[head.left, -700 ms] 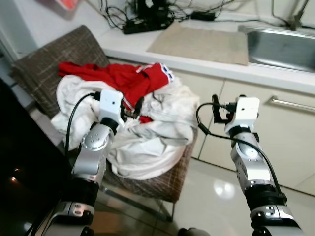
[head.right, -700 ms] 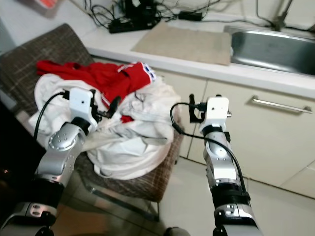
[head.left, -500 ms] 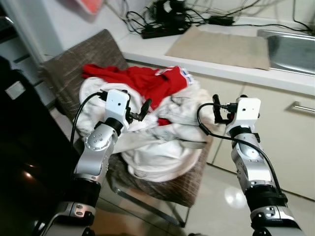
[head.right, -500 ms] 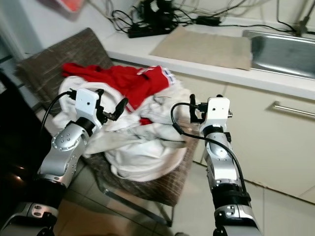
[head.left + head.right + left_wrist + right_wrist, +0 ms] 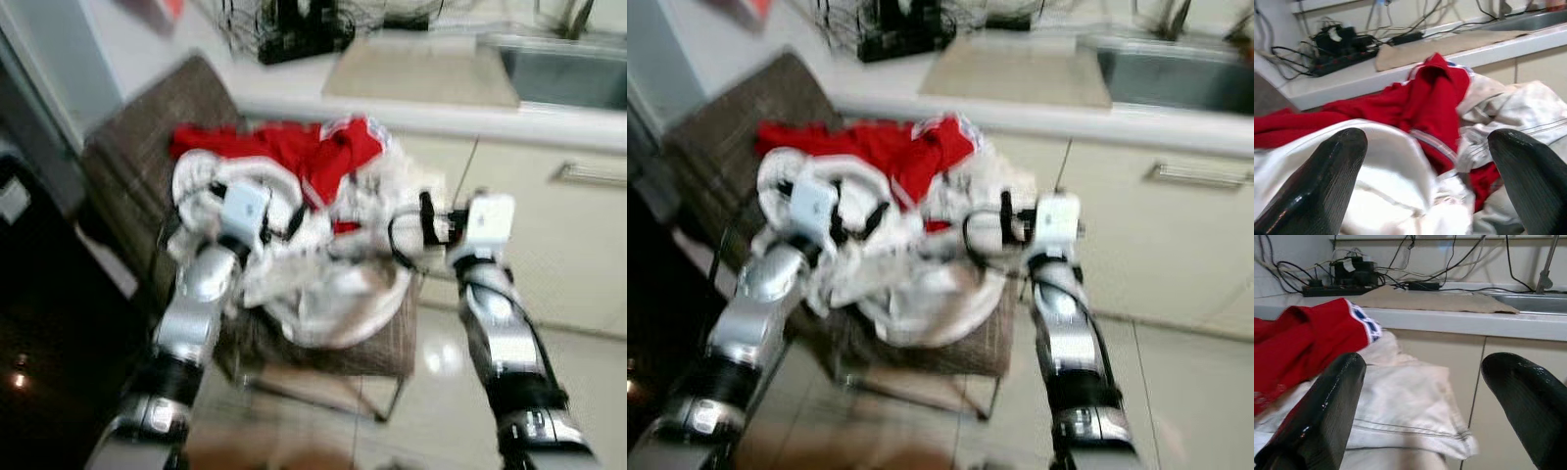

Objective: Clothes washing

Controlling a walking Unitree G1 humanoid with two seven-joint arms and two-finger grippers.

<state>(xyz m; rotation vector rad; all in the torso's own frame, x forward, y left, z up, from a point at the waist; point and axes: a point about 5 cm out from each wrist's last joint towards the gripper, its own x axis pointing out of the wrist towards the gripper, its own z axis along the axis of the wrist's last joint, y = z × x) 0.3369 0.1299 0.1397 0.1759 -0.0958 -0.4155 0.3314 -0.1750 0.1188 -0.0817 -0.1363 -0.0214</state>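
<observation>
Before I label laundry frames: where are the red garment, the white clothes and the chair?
red garment [image 5: 1435, 93], left wrist view, its raised fold.
white clothes [image 5: 1405, 401], right wrist view, flat cream panel.
chair [image 5: 147, 127], left eye view, brown backrest.

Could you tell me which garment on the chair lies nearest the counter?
The red garment; it lies at the back of the pile, while the white clothes spread forward.

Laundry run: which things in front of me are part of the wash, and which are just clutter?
For the wash:
red garment
white clothes
chair holding the pile
left gripper, open over the pile
right gripper, open beside it

Just lying about:
power strip and cables
beige mat
sink
</observation>
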